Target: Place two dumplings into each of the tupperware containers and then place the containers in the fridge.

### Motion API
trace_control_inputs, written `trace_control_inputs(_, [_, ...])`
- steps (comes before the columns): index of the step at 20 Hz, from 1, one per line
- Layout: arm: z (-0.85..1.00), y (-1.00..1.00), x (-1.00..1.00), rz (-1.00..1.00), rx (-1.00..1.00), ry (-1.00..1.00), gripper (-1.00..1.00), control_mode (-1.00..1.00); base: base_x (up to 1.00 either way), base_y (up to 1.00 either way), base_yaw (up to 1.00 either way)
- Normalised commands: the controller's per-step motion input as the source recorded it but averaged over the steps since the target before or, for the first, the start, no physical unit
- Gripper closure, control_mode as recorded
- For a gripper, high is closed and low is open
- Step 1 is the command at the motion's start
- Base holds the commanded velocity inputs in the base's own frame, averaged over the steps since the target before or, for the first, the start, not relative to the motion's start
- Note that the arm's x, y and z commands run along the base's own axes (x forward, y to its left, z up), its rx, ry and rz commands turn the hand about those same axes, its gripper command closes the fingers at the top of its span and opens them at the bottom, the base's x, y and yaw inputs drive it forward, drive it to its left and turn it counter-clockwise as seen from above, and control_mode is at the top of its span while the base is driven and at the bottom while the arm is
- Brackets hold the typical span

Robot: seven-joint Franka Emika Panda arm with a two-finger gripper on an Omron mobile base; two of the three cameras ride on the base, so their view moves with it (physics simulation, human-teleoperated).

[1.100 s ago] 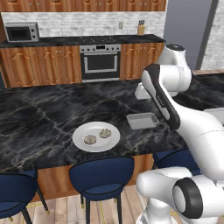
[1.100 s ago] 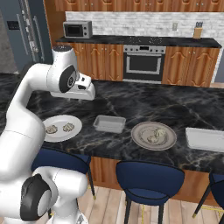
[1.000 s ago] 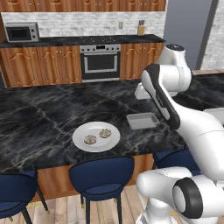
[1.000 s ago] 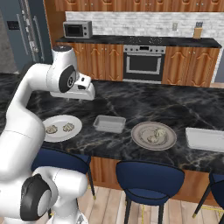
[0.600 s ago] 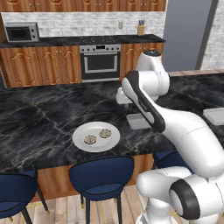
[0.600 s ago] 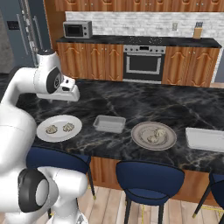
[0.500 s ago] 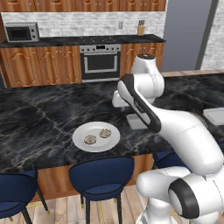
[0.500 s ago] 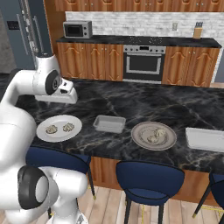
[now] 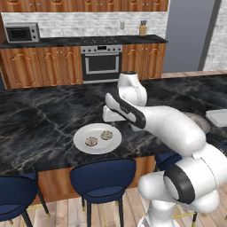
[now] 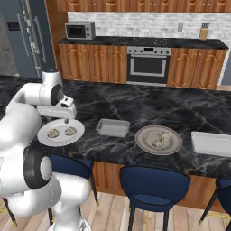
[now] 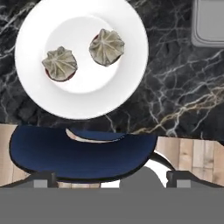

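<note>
Hovering wide open and empty, the gripper (image 10: 66, 118) clears the white plate's (image 11: 131, 83) far rim.

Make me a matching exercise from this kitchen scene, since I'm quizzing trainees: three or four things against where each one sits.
Things:
1. round white plate
2. round grey plate
3. small pale grey tupperware tray
4. steel oven

Places:
A. between the two plates on the black marble counter
B. set in the wooden cabinets at the back wall
C. under the robot's hand, holding two dumplings
D. right of the small tray

Pairs: 1-C, 2-D, 3-A, 4-B
</note>
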Motion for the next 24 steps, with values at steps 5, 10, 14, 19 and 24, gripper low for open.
trace_control_inputs(5, [-0.38,0.04,0.41,0.0,0.0,0.15,-1.0,-1.0,0.0,0.0,0.0])
trace_control_inputs(10, [-0.36,0.33,0.3,0.0,-0.01,0.11,-1.0,-1.0,0.0,0.0,0.0])
trace_control_inputs(14, [-0.25,0.28,0.16,0.0,0.0,0.08,-1.0,-1.0,0.0,0.0,0.0])
trace_control_inputs(19, [-0.39,0.01,0.34,0.0,0.0,0.01,-1.0,-1.0,0.0,0.0,0.0])
trace_control_inputs(24, [-0.49,-0.02,0.59,0.0,0.0,0.0,-1.0,-1.0,0.0,0.0,0.0])
